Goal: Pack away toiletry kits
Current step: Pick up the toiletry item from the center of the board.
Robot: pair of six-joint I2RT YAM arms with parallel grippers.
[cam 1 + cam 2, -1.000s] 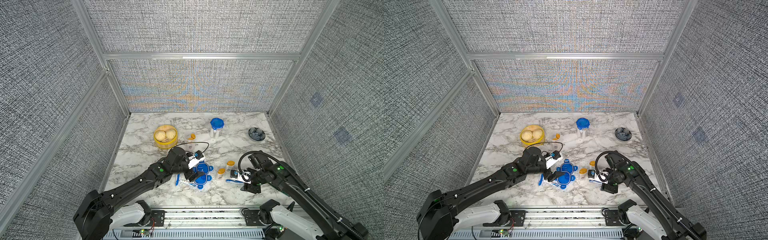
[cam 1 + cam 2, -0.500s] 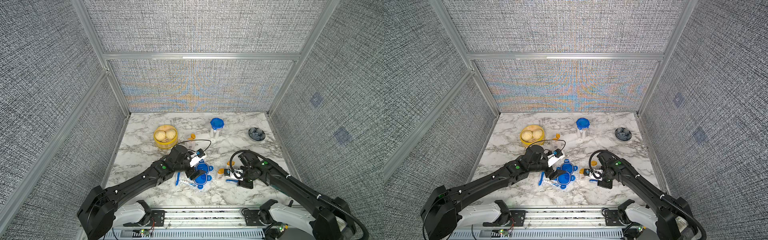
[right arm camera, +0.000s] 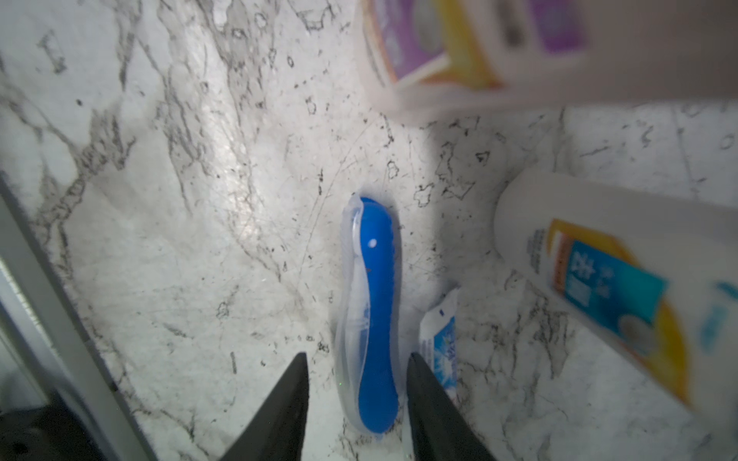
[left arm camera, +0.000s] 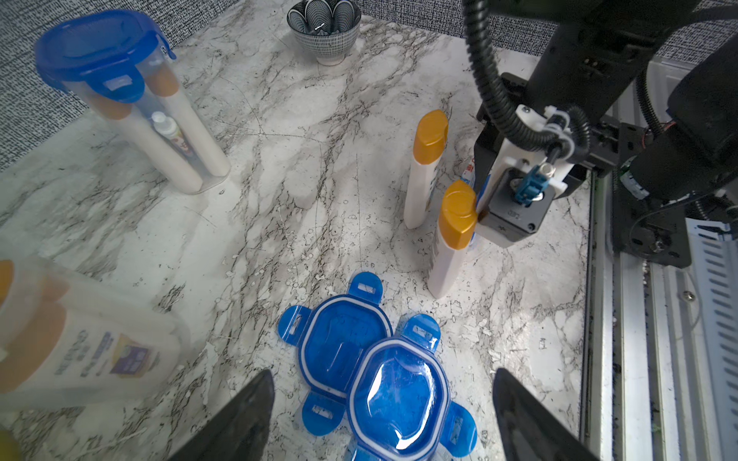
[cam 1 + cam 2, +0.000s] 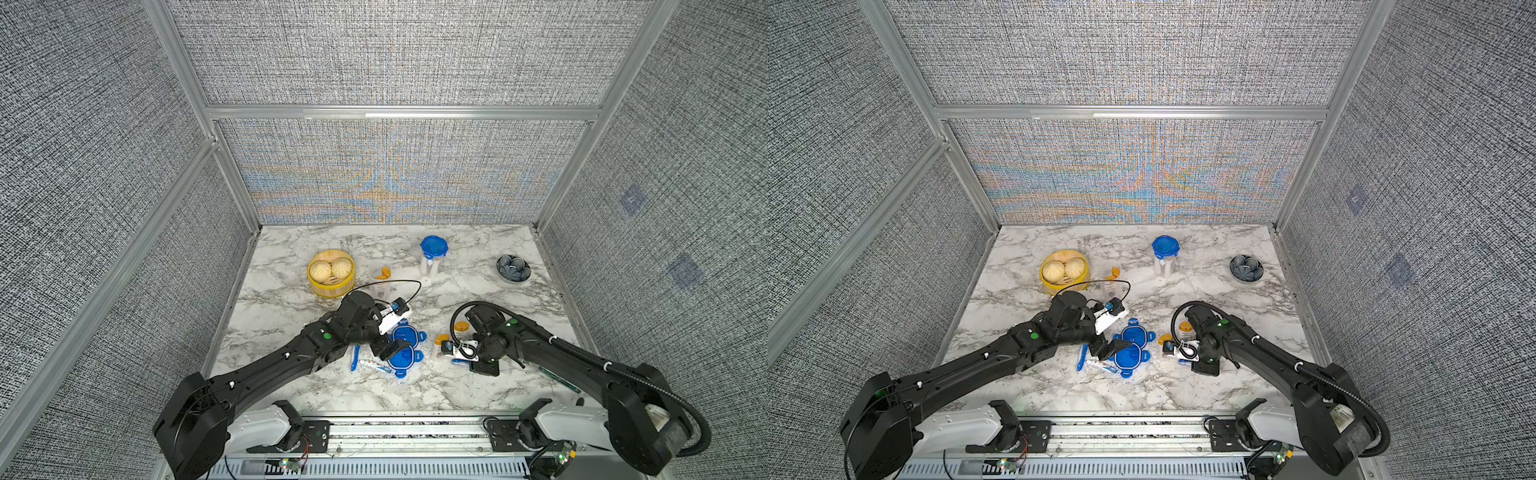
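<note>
At lower centre, right gripper (image 3: 357, 359) straddles the toothbrush (image 3: 377, 279), jaws apart, to pinch it; left gripper (image 4: 383, 375) gapes over lids (image 4: 339, 335).

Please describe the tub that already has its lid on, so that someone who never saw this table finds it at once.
On the marble table, look along the back, between the yellow steamer and the dark bowl. There stands the closed tub, upright, with white bottles inside. It alone wears a blue lid; two loose lids lie flat nearer the front.
</note>
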